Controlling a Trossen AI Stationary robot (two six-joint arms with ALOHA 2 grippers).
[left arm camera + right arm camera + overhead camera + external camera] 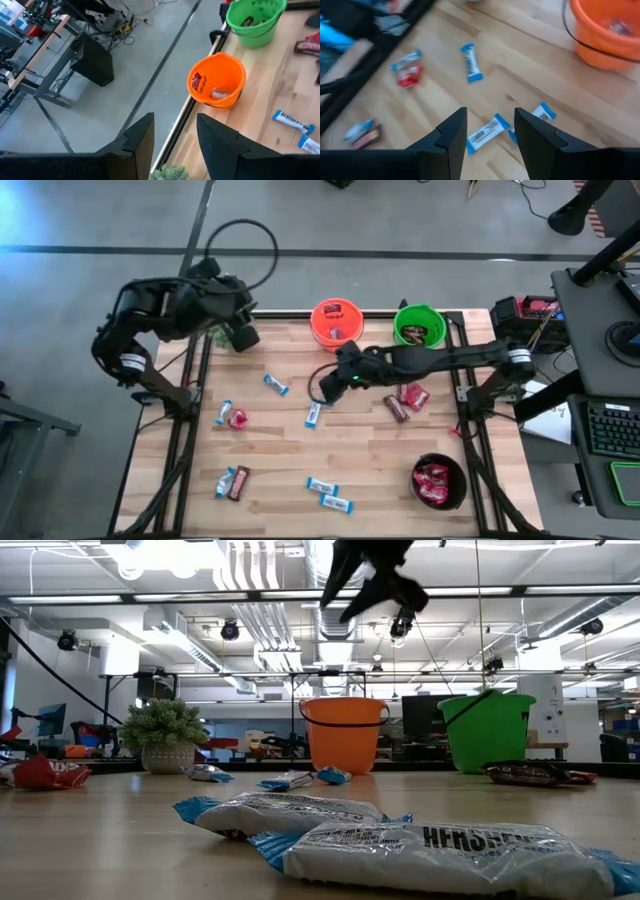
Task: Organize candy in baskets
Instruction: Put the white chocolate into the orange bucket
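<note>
All three baskets (336,323) hold some candy (314,414), yet many pieces litter the table (370,460); both tools, right tool (322,386) and left tool (243,337), gape empty.

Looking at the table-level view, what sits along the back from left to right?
Red packet → potted plant → orange basket → green basket → dark brown bar.

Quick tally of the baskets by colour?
Orange basket: 1
Green basket: 1
Black basket: 1
Total: 3
</note>
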